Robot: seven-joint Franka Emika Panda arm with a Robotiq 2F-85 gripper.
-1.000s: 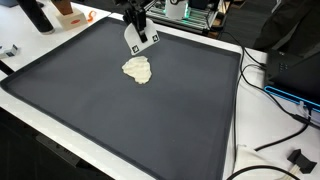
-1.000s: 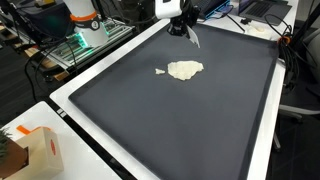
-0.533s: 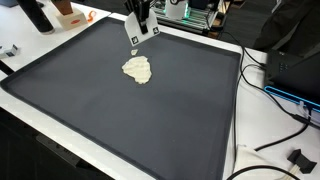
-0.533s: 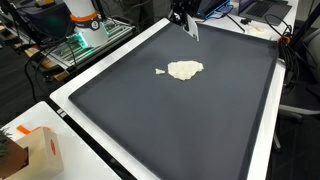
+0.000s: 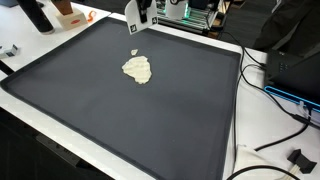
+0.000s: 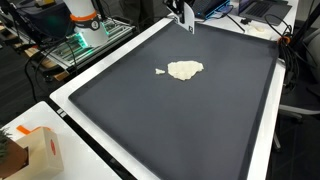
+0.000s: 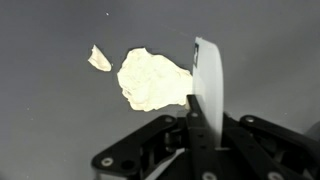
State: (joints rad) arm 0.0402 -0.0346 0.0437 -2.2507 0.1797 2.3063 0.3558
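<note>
Both exterior cams sit high and well back, angled down across the dark mat [image 5: 180, 115]. In an exterior view the gripper [image 5: 138, 12] sits at 12 o'clock and the cables [image 5: 272, 92] at 3. In an exterior view from a different corner, the gripper [image 6: 185, 12] is at 1 o'clock. Wrist cam is close, looking straight down, with the gripper [image 7: 195, 120] at 6 o'clock. All three share the pale blob [image 7: 150, 78] and the mat.

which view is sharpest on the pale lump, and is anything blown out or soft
Wrist view: pale lump crisp, white card in the gripper washed out, gripper body soft. In both exterior views: even light, no harsh glare on the dark mat, lump small and lacking detail.
</note>
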